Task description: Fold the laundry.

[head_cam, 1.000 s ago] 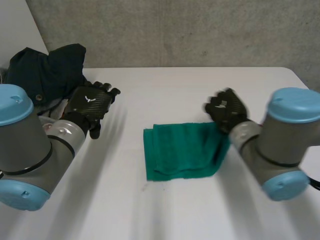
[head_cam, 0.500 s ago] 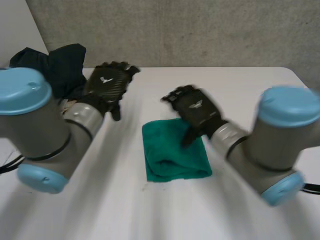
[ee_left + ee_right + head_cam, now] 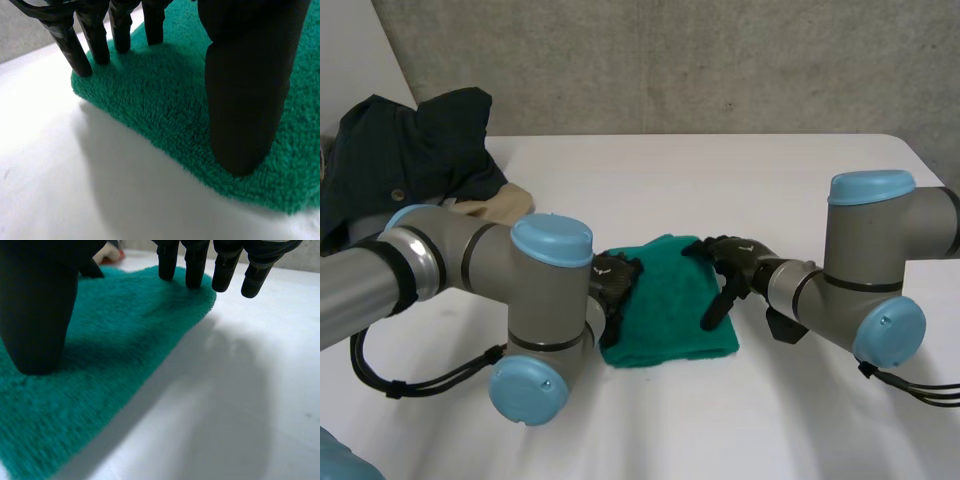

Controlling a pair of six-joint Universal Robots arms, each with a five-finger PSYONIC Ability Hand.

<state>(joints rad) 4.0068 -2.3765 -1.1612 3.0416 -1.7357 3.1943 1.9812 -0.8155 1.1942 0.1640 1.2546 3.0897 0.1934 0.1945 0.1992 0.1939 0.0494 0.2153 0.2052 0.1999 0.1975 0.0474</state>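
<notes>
Evidently flattening the fold, the left hand (image 3: 614, 281) and right hand (image 3: 734, 263) are pressing the green towel's (image 3: 670, 310) left and right edges with straight fingers, gripping nothing. The towel is lying folded mid-table (image 3: 770, 170), while dark clothes (image 3: 410, 150) are waiting at the back-left corner.

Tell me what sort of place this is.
Most likely a robotics lab or test room, not a home: a bare grey concrete wall behind a plain white table, the robot's black left hand and right hand on a folded green terry towel, a heap of dark clothes at its far corner.
</notes>
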